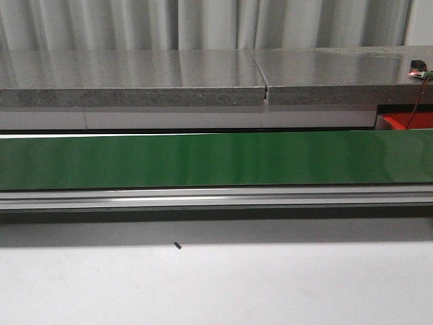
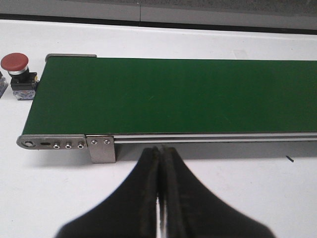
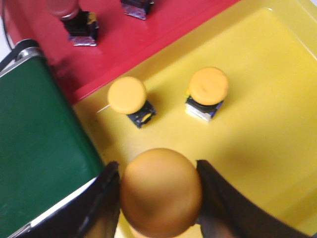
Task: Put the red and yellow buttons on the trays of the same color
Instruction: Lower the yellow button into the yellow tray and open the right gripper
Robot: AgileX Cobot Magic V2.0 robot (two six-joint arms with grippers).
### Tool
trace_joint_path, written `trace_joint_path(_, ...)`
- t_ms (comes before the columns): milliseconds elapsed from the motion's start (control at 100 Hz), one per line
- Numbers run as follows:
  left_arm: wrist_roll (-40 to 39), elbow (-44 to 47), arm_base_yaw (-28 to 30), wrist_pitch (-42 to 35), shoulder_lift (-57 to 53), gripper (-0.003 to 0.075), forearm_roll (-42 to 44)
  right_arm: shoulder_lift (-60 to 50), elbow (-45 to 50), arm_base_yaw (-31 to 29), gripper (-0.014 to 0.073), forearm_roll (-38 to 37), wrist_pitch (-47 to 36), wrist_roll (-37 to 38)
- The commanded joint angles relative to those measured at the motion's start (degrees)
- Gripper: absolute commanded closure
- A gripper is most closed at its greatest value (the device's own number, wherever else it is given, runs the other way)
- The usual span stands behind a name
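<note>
In the right wrist view my right gripper (image 3: 157,168) is shut on a yellow button (image 3: 161,193), one finger pressed to each side of its round cap, above the yellow tray (image 3: 267,99). Two more yellow buttons (image 3: 128,96) (image 3: 208,85) stand upright in that tray. The red tray (image 3: 148,34) beside it holds a red button (image 3: 67,7) and the base of another (image 3: 136,6). Seen from the left wrist, my left gripper (image 2: 161,151) is shut on nothing, just short of the conveyor. A red button (image 2: 14,62) stands on the white table off the belt's end. Neither gripper shows in the front view.
The green conveyor belt (image 1: 216,159) runs across the table, its metal rail (image 1: 216,198) facing me. A grey stone ledge (image 1: 135,88) rises behind it. A corner of the red tray (image 1: 406,120) peeks out at far right. A small black screw (image 1: 177,246) lies on the white table.
</note>
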Motion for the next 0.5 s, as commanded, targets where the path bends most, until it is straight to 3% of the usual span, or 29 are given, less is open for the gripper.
trace_joint_path(0, -0.40, -1.48, -0.50, -3.70, 0.30, 0.0741, -0.97, -1.48, 0.15, -2.10, 0.0377, -0.82, -6.24, -0.18)
trace_joint_path(490, -0.40, -1.48, -0.50, -3.70, 0.30, 0.0741, -0.97, 9.34, 4.92, -3.48, 0.0377, -0.49, -17.68, -0.16)
